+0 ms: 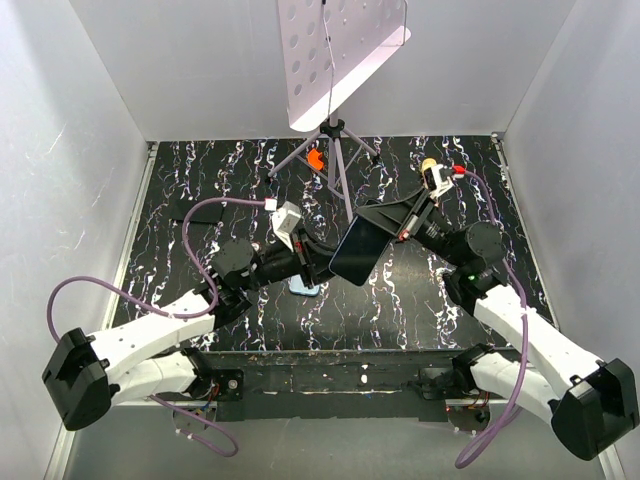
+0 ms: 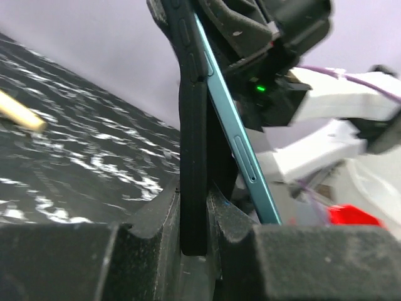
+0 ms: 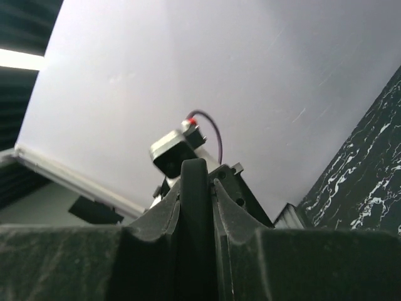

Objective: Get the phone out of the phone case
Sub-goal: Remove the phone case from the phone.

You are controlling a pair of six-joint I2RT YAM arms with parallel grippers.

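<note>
The phone case (image 2: 193, 157) looks dark here, a thick black edge standing upright between my left gripper's (image 2: 194, 188) shut jaws. The phone (image 2: 241, 144), slim with a teal side edge, leans out of the case at this end and joins it again higher up, by the right gripper. In the top view the two form one dark slab (image 1: 358, 252) held above the table between my left gripper (image 1: 328, 262) and right gripper (image 1: 398, 228). My right gripper (image 3: 195, 179) is shut on a dark rounded edge (image 3: 194, 207) at the end where the phone sits in the case.
A tripod (image 1: 335, 150) carrying a white perforated board (image 1: 335, 60) stands at the back centre, with an orange part (image 1: 315, 158) beside it. A small light blue object (image 1: 305, 288) lies on the table under my left arm. White walls enclose the black marbled table (image 1: 230, 180).
</note>
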